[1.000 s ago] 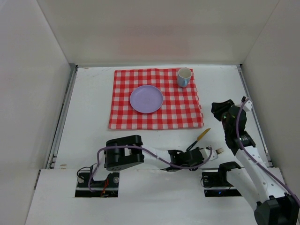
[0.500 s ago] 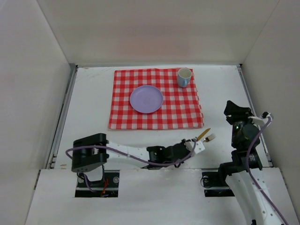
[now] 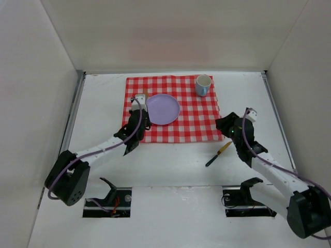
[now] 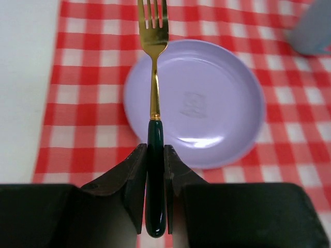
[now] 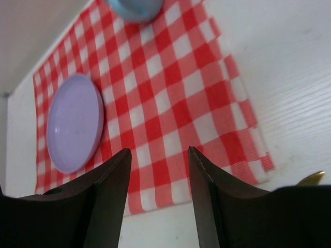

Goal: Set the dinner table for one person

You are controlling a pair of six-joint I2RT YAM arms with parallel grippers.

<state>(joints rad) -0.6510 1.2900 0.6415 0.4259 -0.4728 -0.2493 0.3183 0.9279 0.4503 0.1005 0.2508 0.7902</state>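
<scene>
1. Nearest the arm bases, a dark-handled utensil (image 3: 219, 154) lies on the bare white worktop (image 3: 155, 165).
2. Just beyond it, the right hand (image 5: 159, 155) hovers spread above the worktop, by the checked cloth (image 3: 201, 121).
3. Farther left, the left hand (image 4: 155, 155) pinches a fork (image 4: 153, 77) over the cloth, at the left rim of the plate (image 4: 217, 103).

We see the white table (image 3: 98, 113) carrying a red-and-white checked cloth (image 3: 201, 119) at its far middle. Near the cloth's near right corner, a gold utensil (image 3: 218, 154) with a dark handle lies on the bare surface.
</scene>
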